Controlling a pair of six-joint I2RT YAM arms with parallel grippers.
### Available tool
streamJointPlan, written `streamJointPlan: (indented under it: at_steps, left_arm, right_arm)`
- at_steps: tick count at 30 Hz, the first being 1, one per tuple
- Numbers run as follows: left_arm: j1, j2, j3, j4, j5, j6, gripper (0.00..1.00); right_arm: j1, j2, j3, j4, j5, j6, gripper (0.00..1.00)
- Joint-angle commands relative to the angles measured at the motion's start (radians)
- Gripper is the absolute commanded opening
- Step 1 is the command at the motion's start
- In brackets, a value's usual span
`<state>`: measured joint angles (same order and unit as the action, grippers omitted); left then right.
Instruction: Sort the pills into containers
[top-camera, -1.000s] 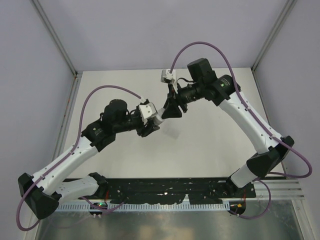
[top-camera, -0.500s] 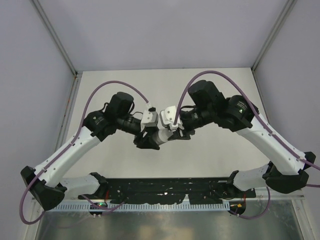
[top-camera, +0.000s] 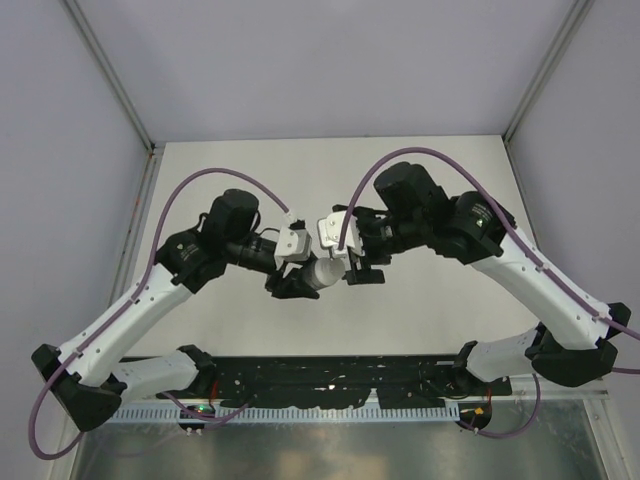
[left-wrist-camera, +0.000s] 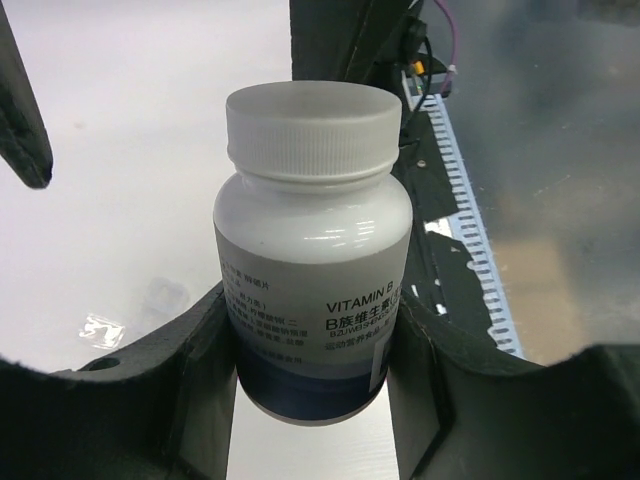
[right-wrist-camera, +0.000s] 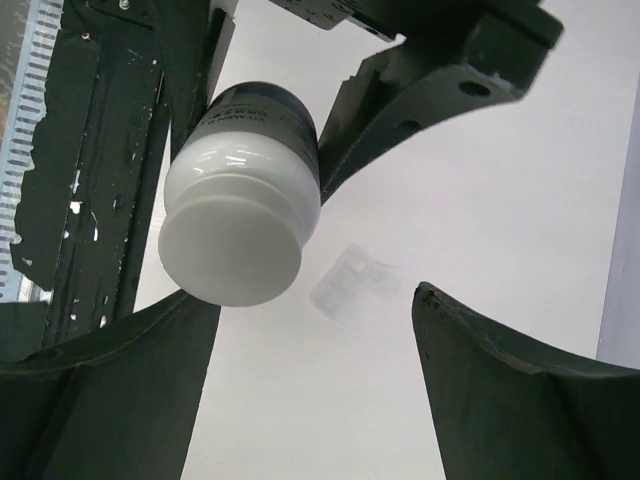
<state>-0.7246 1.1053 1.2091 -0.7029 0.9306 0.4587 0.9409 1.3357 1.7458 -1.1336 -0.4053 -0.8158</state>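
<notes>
Bottle (left-wrist-camera: 312, 250): hanging in mid-air over the middle of the white table (top-camera: 420, 190), behind the black rail (top-camera: 330, 375) running along the near edge. Being pinched around its lower body by the left claw (top-camera: 300, 281), with the white cap pointing at the right claw (top-camera: 355, 268). Standing spread wide around that cap, gripping nothing; sitting just beside one finger (right-wrist-camera: 120, 380), though hard to tell whether touching. Filling the middle of the left wrist view, with the table still visible behind. Lying flat on the tabletop below and just past the cap: a clear packet (right-wrist-camera: 350, 275).
</notes>
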Motion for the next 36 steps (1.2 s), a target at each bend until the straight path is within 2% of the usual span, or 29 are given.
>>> streamJointPlan:
  at_steps: [1, 9, 15, 20, 28, 36]
  left_arm:
    - [-0.001, -0.068, -0.046, 0.183, -0.119, -0.058, 0.00]
    - [-0.001, -0.122, -0.089, 0.324, -0.413, -0.140, 0.00]
    - [-0.001, -0.125, -0.111, 0.385, -0.643, -0.190, 0.00]
    - [-0.002, -0.117, -0.128, 0.448, -0.788, -0.259, 0.00]
    - [-0.004, -0.073, -0.122, 0.497, -0.903, -0.337, 0.00]
    - [-0.004, -0.042, -0.106, 0.514, -0.892, -0.391, 0.00]
  right_arm:
    - [-0.045, -0.007, 0.070, 0.044, -0.055, 0.073, 0.82]
    - [-0.206, 0.054, 0.156, 0.107, -0.165, 0.294, 0.82]
    - [-0.316, 0.118, 0.250, 0.179, -0.176, 0.504, 0.84]
    - [-0.389, 0.164, 0.261, 0.273, -0.217, 0.720, 0.88]
    - [-0.409, 0.246, 0.265, 0.371, -0.302, 0.860, 0.89]
    - [-0.409, 0.273, 0.198, 0.504, -0.391, 0.946, 0.93]
